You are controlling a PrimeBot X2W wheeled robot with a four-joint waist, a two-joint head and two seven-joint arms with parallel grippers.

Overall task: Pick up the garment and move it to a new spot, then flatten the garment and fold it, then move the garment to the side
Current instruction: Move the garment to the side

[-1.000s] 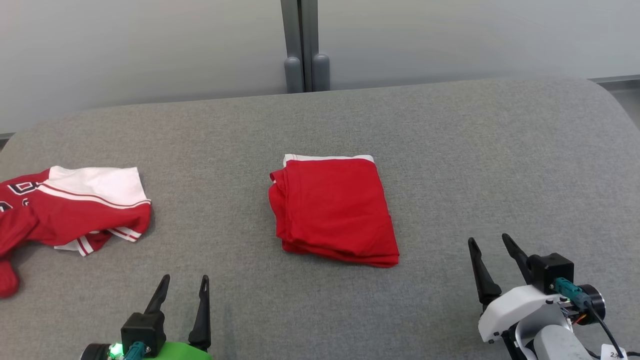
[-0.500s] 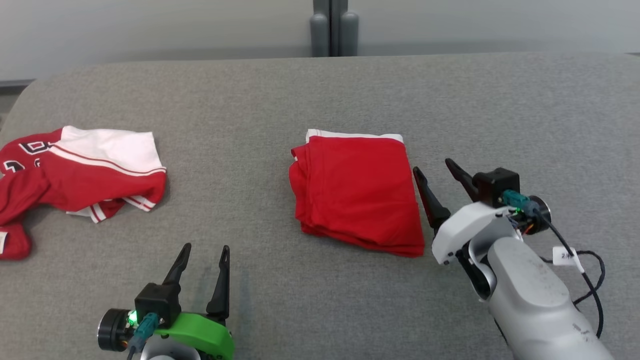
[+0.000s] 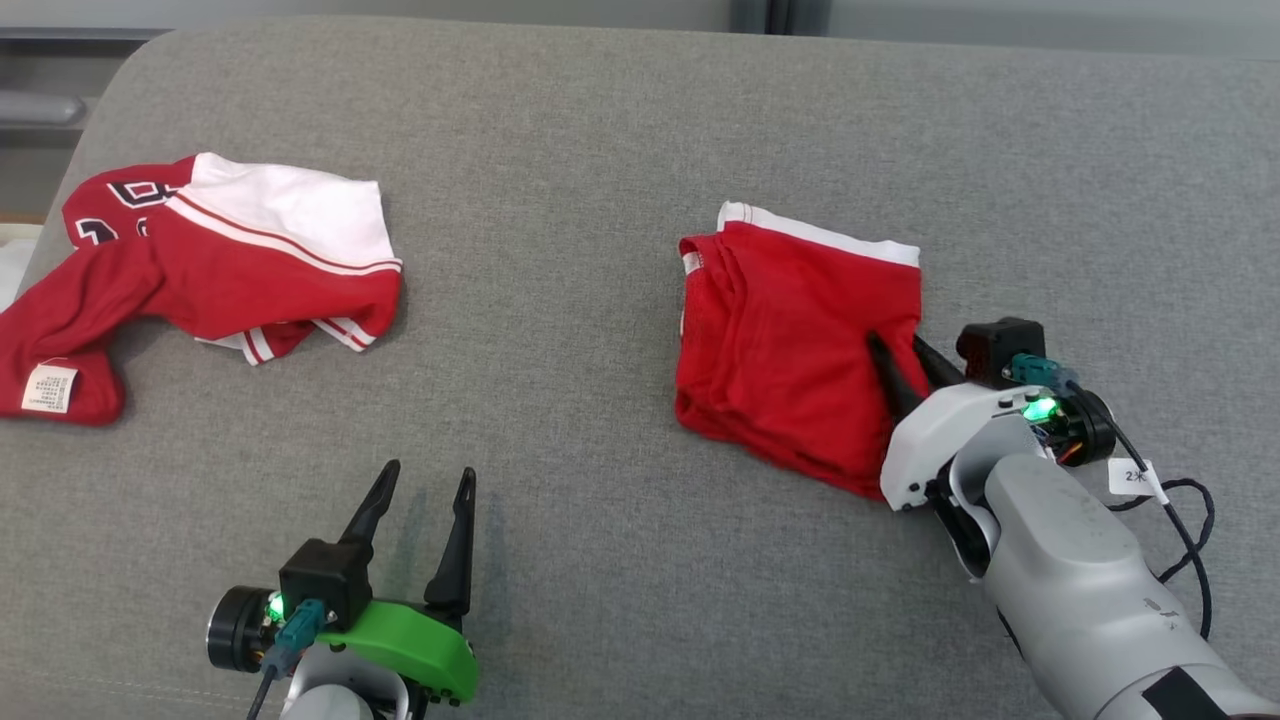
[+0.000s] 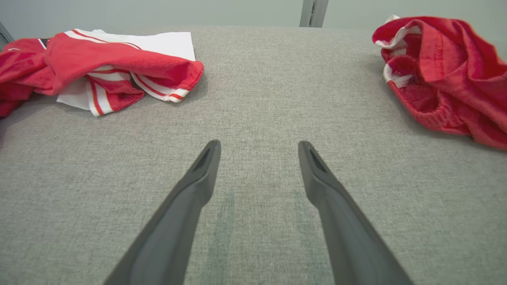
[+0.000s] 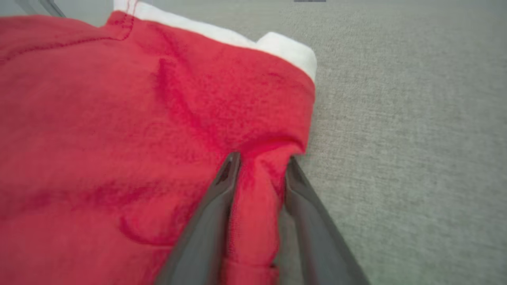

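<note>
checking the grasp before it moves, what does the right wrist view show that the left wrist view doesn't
Of the two, the right wrist view gives the right gripper, its jaws pinching a raised ridge of cloth at the edge of the folded red garment. The left wrist view gives the left gripper, jaws open above the cushion with nothing between them, and the crumpled red-and-white jersey at its upper left. Both share the folded red garment and the grey cushion it lies on.
</note>
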